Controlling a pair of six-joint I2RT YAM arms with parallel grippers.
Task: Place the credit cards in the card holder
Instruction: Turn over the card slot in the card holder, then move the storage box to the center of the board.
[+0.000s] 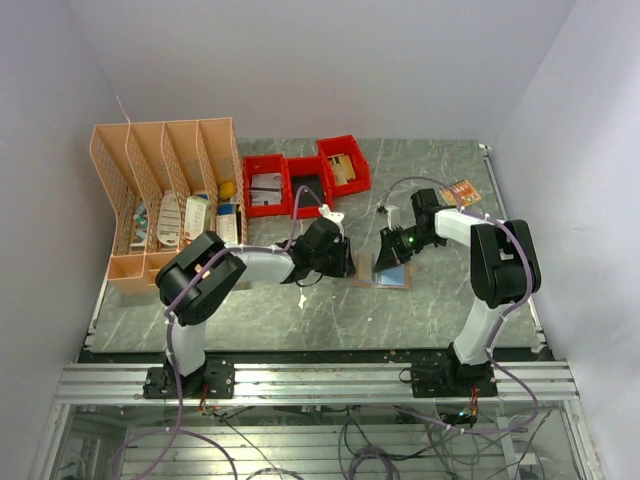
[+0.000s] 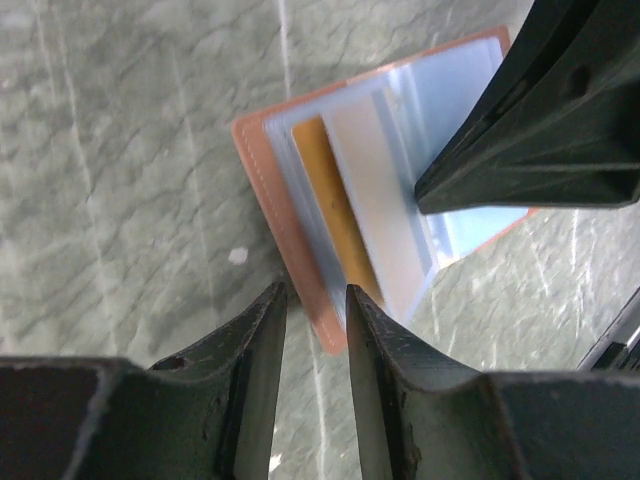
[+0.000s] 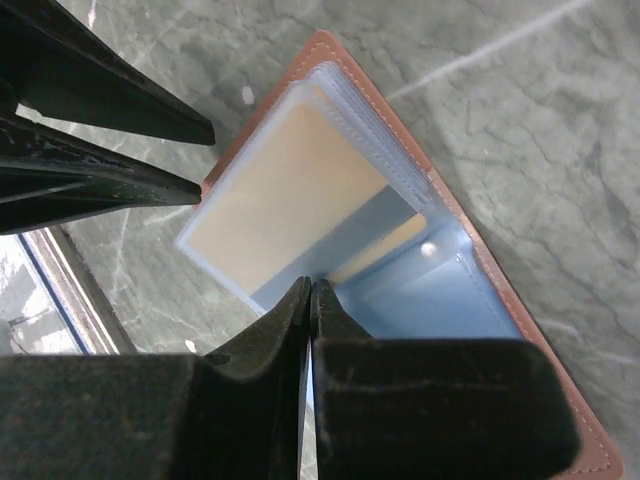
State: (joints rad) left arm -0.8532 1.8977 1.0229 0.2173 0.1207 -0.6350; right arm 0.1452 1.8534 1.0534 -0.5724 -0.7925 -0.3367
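Right tool sat closed at the clear sleeve's edge, left tool ajar; the loose card holder could slip.

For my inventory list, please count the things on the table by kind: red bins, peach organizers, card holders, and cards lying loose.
Red bins: 3
Peach organizer: 1
Card holder: 1
Loose card: 1
Total: 6

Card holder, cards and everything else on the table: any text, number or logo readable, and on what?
None readable.
Card holder and the tan card in its sleeve: no print visible.
Patterned card at far right and organizer contents: markings too small to read.
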